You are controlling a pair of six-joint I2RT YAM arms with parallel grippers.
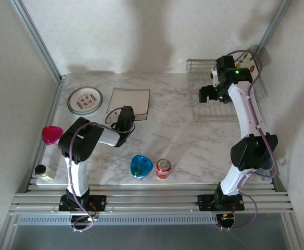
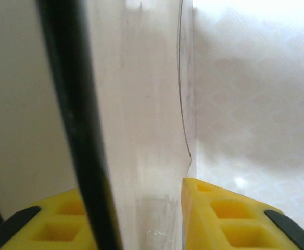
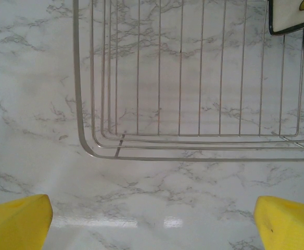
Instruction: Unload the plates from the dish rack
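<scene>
- Yellow foam finger pads (image 2: 219, 213) of your left gripper (image 1: 124, 120) sit nearest the lens, one on each side of the thin dark rim of the square plate (image 1: 129, 100). They are opening, and merely straddle it rather than pinch it.
- That square plate lies tilted on the table, its near edge raised, left of centre. It is greyish and smooth, with rounded corners.
- Just beside it to the left rests the round plate (image 1: 84, 100), white with reddish marks inside a grey rim. Both are out of the rack, so I judge that part done.
- One cream plate (image 3: 293, 15), dark-edged with a yellow flower mark, shows in the back right part of the dish rack (image 3: 79, 104). That one looks left for you to unload.
- Your dish rack stands at the table's far right. It is thin bright wire in a rectangular grid, with rounded corners and raised sides.
- Your right gripper (image 3: 152, 224) hovers over one edge of the rack, fingers spread wide with nothing between them.
- Around all this you have a glossy marbled table (image 1: 188, 140), a shiny blue bowl (image 1: 141, 165) and a red can (image 1: 163, 168) near the front, and a pink bowl (image 1: 51, 134) at the left edge.
</scene>
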